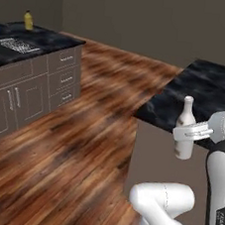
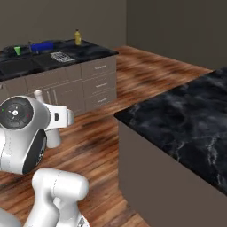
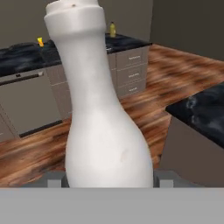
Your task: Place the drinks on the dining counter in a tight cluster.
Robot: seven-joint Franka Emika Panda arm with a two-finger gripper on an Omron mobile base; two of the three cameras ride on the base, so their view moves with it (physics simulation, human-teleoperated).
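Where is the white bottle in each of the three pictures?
Left base view: white bottle right of centre, upright in the gripper, in front of the dining counter edge.
Right base view: far left, mostly behind the arm; its neck and base peek out.
Hand view: huge, centre.
Shared landmark: the yellow bottle on the far counter.

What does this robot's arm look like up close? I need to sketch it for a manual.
The arm has glossy white rounded shells with dark grey bands at the joints and small lettering low on one segment. A round dark cap carries tiny green and red dots. The gripper is pale grey-white.
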